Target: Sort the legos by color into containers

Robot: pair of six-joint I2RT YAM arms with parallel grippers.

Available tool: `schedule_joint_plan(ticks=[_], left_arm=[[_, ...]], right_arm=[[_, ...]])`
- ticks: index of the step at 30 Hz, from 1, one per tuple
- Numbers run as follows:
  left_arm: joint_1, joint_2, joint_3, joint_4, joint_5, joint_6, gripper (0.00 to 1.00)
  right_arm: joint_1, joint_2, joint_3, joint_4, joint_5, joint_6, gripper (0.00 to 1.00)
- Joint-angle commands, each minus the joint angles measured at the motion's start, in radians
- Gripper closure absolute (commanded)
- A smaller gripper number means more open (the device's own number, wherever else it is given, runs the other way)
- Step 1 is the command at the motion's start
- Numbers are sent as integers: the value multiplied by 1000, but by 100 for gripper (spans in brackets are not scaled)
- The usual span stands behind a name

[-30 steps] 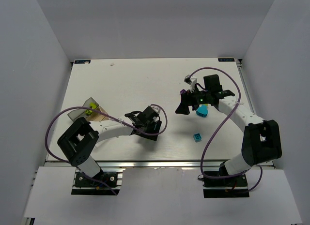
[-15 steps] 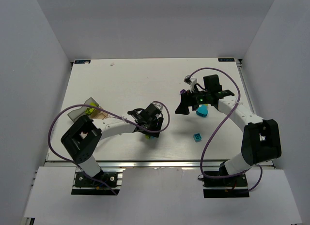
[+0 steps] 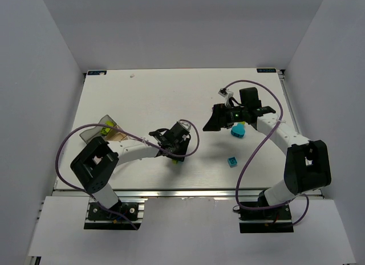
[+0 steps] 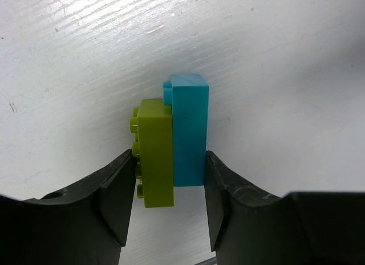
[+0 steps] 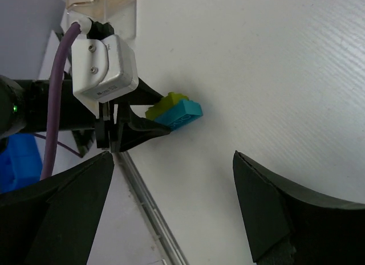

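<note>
My left gripper [image 4: 169, 165] is shut on a lime green brick [image 4: 155, 154] and a cyan brick [image 4: 189, 134] that are stuck together, low over the table. In the top view the left gripper [image 3: 177, 154] is at centre front, with the green brick [image 3: 179, 159] showing at its tip. My right gripper [image 3: 213, 121] is open and empty, hovering right of centre. Its wrist view [image 5: 173, 159] looks across at the held pair [image 5: 174, 112]. The clear container [image 3: 106, 131] at the left holds a lime brick [image 3: 105, 129].
A rounded cyan brick [image 3: 238, 130] lies just right of the right gripper. A small cyan brick [image 3: 231, 162] lies nearer the front. The table's front rail [image 5: 148, 213] runs along the near edge. The container also shows in the right wrist view [image 5: 102, 11].
My left gripper has closed on the joined bricks. My right gripper has shifted slightly up and now hides the purple brick seen earlier.
</note>
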Motion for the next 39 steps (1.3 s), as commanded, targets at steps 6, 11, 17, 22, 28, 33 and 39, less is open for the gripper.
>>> schedule_joint_plan(ticks=[6, 11, 17, 22, 28, 33, 39], left_arm=[[-2, -244, -81, 205, 59, -12, 63], [-2, -265, -55, 245, 83, -32, 64], [-1, -245, -24, 256, 88, -40, 64], [-2, -237, -14, 265, 83, -37, 65], [-1, -229, 0, 268, 85, -28, 65], [1, -228, 2, 274, 86, -27, 65], [3, -226, -6, 284, 94, -31, 65]], right_arm=[[53, 49, -6, 113, -81, 339, 11], [87, 81, -5, 116, -64, 388, 13], [90, 103, 14, 122, -96, 409, 22], [96, 109, 15, 111, -88, 413, 26], [102, 133, 28, 107, -88, 420, 29], [108, 156, 38, 107, -98, 425, 38], [114, 165, 43, 133, -124, 442, 51]])
